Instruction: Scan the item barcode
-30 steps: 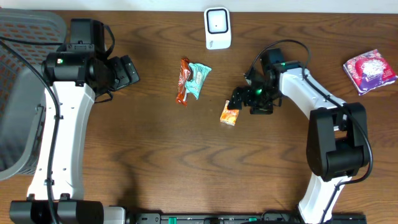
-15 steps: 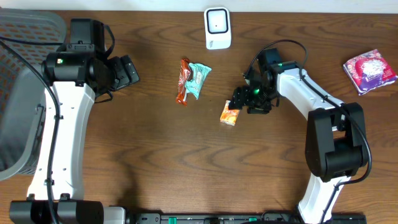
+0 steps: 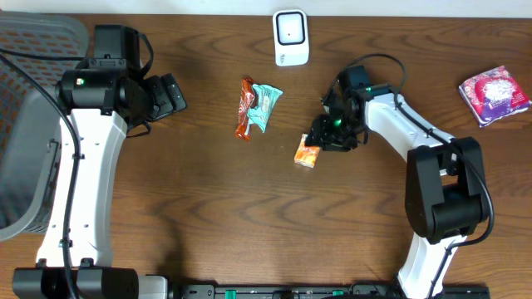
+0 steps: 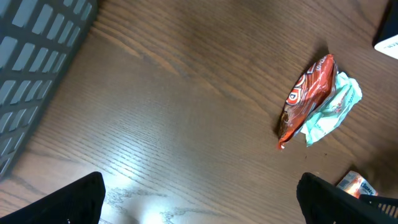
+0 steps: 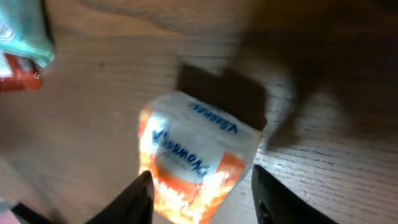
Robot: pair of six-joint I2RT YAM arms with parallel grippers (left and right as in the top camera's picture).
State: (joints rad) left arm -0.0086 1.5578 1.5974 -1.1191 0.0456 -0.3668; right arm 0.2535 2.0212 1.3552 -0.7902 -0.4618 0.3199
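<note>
Nearest on the worktop (image 3: 208,216), right of centre: see orange-and-white packet (image 3: 307,152) lying flat on the wood, printed face up. Find right claw (image 5: 202,183) down over it, fingers (image 5: 134,208) set one on either side, roughly half spread. Reads as close against both edges in the wrist view, but can't tell whether actually pinching or merely straddling.

Further back, left of the packet: spot red wrapper (image 3: 245,108) and teal wrapper (image 3: 266,105) lying side by side, touching, red one on the left, well apart from both claws. Same depth, far left: see left claw (image 3: 173,95) hanging over bare wood, spread wide, fingertips at the two bottom corners of its own wrist view. Note grey slatted basket (image 3: 21,149) beyond the left arm, at the worktop's left end. Same depth, far right: see pink patterned pack (image 3: 494,94), well apart from everything else.

Against the far edge: find white scanner (image 3: 291,37), face up, between the two arms and well apart from the packet.
</note>
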